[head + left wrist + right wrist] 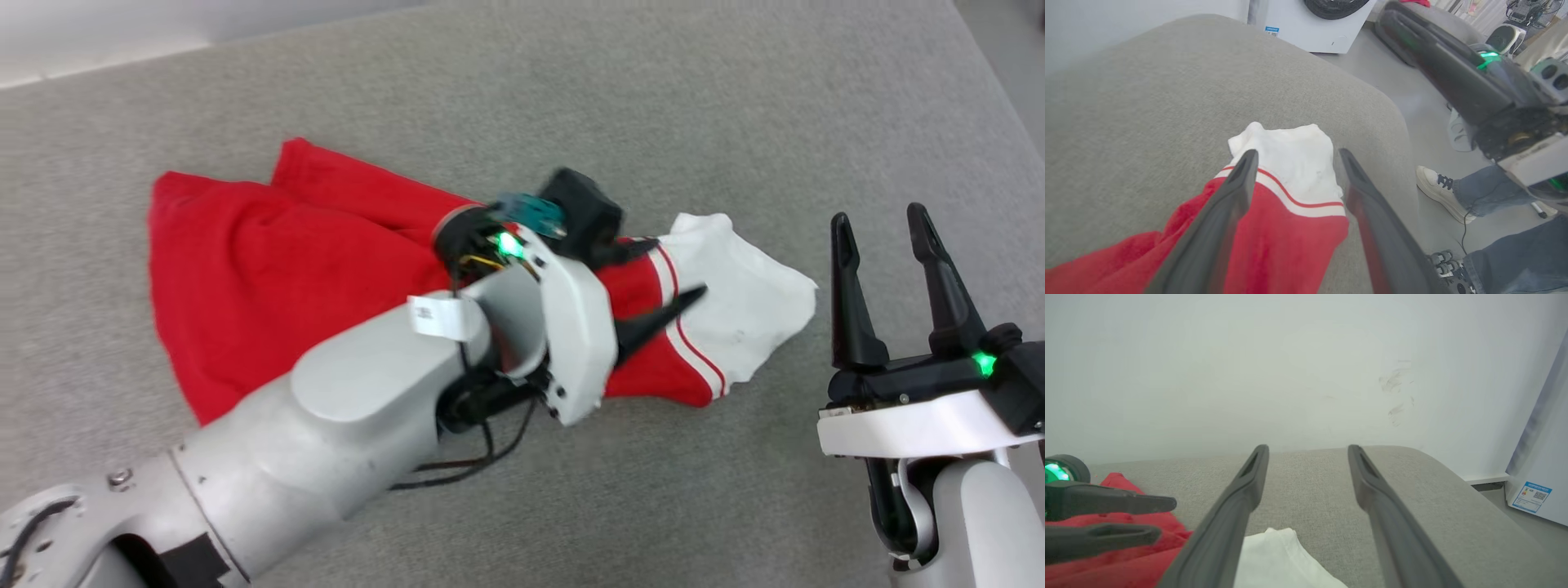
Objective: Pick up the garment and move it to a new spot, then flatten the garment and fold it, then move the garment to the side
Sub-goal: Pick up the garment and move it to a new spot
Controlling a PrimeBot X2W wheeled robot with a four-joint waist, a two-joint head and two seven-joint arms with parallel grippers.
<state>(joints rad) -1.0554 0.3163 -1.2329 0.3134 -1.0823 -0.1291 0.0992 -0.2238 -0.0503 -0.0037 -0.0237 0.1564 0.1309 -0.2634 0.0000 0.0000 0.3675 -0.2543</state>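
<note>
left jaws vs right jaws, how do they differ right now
The left jaws are over the garment, spread across the trim of its white sleeve; the right jaws stand beside it over bare grey cushion. In the head view the left jaws point sideways toward the sleeve, the right jaws point up. Both are dark, long, open and hold nothing.

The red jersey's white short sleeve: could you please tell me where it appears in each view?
Head view: white short sleeve, right of centre, by the dark-fingered left gripper.
Left wrist view: centre.
Right wrist view: bottom centre.
Shared landmark: the left gripper, near it.
</note>
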